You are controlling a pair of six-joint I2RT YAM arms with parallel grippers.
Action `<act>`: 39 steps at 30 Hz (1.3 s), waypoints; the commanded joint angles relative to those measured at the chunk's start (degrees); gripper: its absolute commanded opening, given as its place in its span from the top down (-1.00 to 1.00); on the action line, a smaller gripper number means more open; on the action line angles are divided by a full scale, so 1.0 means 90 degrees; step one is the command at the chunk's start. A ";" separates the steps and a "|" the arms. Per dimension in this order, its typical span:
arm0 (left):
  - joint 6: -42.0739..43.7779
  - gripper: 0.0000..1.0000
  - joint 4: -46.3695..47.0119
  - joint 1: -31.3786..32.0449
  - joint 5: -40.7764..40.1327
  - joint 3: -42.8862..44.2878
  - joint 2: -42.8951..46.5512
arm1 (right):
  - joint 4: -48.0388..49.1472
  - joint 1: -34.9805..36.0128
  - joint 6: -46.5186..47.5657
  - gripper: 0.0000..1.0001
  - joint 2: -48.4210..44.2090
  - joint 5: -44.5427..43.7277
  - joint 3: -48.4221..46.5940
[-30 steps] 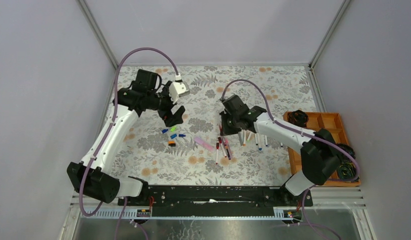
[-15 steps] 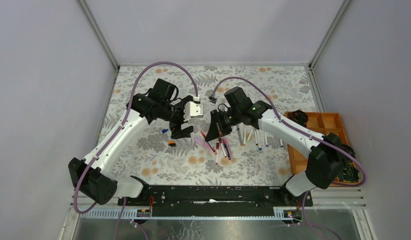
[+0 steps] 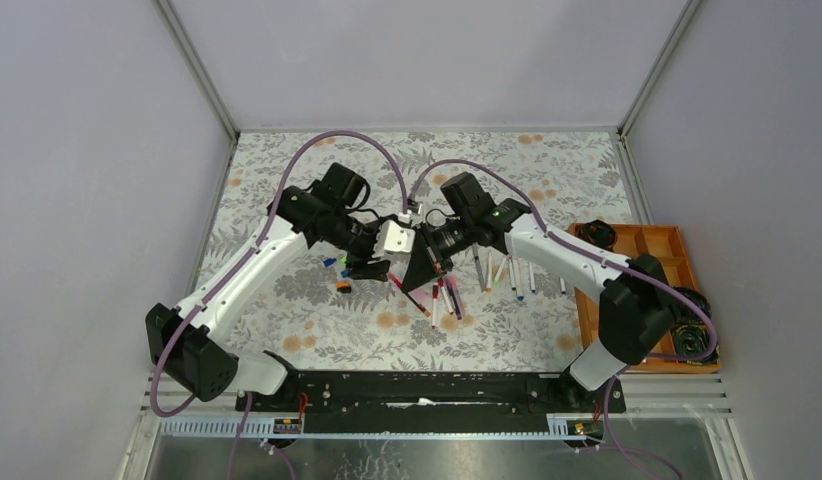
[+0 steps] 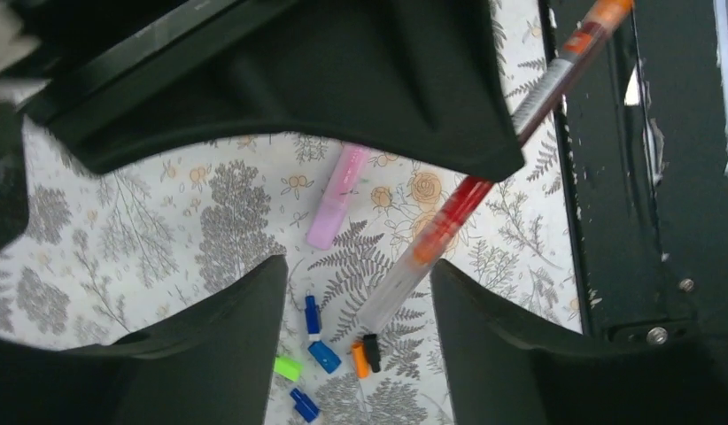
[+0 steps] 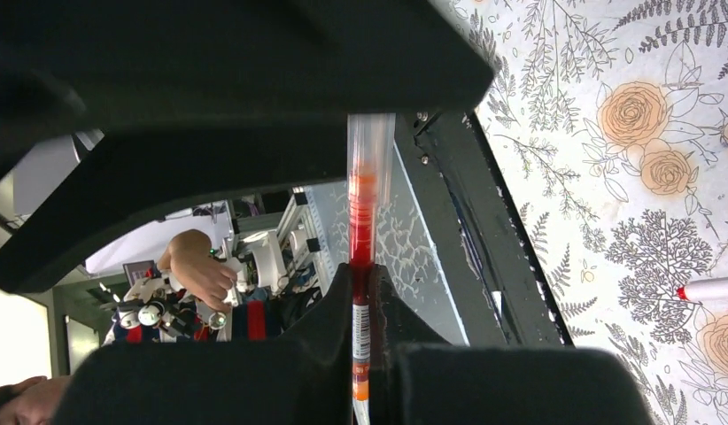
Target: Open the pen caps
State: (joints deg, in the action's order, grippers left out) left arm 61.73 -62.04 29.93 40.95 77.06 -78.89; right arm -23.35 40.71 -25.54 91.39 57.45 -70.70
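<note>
Several pen caps (image 4: 323, 356) lay loose as my right gripper (image 5: 360, 301) clenched a red pen (image 4: 449, 212), left gripper (image 4: 356, 266) gaping, other pens (image 3: 507, 275) waiting.

You have a floral surface (image 3: 317, 330) with an orange tray (image 3: 655, 243) at its right edge. One dark coil (image 3: 595, 236) sits in the tray's far left corner, another coil (image 3: 693, 338) at its near right end. A black rail (image 3: 427, 385) runs along the near edge.

Plain grey walls (image 3: 87, 150), floral tablecloth (image 3: 547, 165), orange tray (image 3: 655, 243)
</note>
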 commanded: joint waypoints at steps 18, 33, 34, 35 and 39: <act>0.0118 1.00 -0.0203 0.0180 -0.0056 -0.0175 0.0138 | 0.0558 -0.0044 -0.0560 0.27 0.0353 0.0561 -0.0148; 0.0407 1.00 -0.0179 0.0180 -0.0873 -0.0310 0.0168 | 0.0119 0.0047 -0.0291 1.00 0.0109 0.0175 -0.0056; 0.0377 0.90 -0.0156 0.0180 -0.0871 -0.0306 0.0163 | 0.0117 0.0047 -0.0302 1.00 0.0079 0.0149 -0.0038; 0.0323 0.68 -0.0141 0.0180 -0.0836 -0.0301 0.0167 | 0.0115 0.0047 -0.0318 1.00 0.0050 0.0113 -0.0025; -0.0036 -0.15 0.0065 0.0185 -0.0545 -0.0267 0.0173 | 0.0204 0.0047 -0.0438 1.00 0.0022 0.0119 -0.0081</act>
State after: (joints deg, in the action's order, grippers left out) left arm 63.68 -64.60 31.73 36.71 74.94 -78.04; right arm -20.05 40.58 -28.32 94.52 58.98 -71.35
